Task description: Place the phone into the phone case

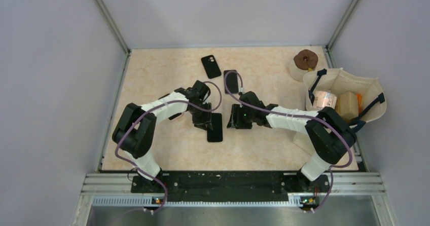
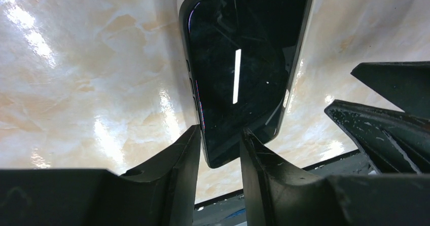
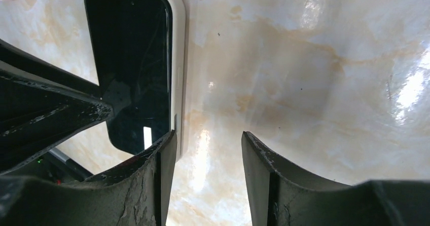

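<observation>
1. The phone [image 1: 215,127] is lying flat and screen up near the middle of the desk [image 1: 152,84], between the two sets of jaws.
2. In the wrist views it is sitting inside a pale-rimmed phone case [image 3: 178,43]. I cannot tell whether every corner is seated.
3. The left gripper [image 2: 220,131] is standing at the phone's 9 o'clock side with its jaws parted. One finger is overlapping the near corner of the screen and the other is running beside the phone's long edge, so nothing is being pinched.
4. The right gripper [image 3: 209,133] is hanging at the phone's 3 o'clock side. Its jaws are standing open over bare desk, with one finger just beside the case rim.
5. A black case [image 1: 211,66] with a camera cut-out is lying at 12 o'clock from the phone, well apart from it. A dark flat slab [image 1: 231,81] is lying at the phone's 1 o'clock.
6. A fabric bag [image 1: 372,91] is sitting at the 3 o'clock edge of the desk and holding several items. A brown roll [image 1: 306,60] is resting at the bag's 11 o'clock.
</observation>
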You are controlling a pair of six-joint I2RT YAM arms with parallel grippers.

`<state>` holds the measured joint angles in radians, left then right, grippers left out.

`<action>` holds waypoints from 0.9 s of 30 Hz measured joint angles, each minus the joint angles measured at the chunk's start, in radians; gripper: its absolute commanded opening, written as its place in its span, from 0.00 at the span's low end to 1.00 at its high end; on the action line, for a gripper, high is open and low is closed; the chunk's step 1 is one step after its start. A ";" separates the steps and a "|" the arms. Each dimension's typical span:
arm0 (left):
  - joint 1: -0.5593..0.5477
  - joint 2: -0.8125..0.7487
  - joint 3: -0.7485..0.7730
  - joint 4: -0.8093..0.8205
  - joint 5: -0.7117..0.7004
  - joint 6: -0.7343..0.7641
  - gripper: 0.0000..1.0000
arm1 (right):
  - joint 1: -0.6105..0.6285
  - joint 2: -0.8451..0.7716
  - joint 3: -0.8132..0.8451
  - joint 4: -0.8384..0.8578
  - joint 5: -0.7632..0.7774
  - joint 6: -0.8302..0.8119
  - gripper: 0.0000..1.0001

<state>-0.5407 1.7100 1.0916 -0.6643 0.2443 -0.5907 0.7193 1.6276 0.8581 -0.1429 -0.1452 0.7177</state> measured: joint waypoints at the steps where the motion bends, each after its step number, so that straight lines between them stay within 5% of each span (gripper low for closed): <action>1: -0.005 0.000 0.000 0.000 -0.005 -0.002 0.37 | 0.002 -0.006 -0.007 0.006 -0.005 0.006 0.50; 7: -0.022 0.001 0.000 -0.002 -0.031 -0.011 0.31 | 0.032 -0.011 -0.022 0.032 -0.018 0.035 0.50; 19: -0.049 0.027 0.000 -0.003 -0.045 -0.050 0.00 | 0.094 0.034 -0.022 0.069 -0.019 0.069 0.41; 27: -0.069 0.048 0.016 -0.013 -0.065 -0.094 0.00 | 0.097 0.045 -0.021 0.076 -0.004 0.071 0.35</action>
<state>-0.6094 1.7580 1.1076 -0.6773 0.1795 -0.6849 0.8162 1.6726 0.8368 -0.0666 -0.1490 0.7891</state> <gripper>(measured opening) 0.010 0.349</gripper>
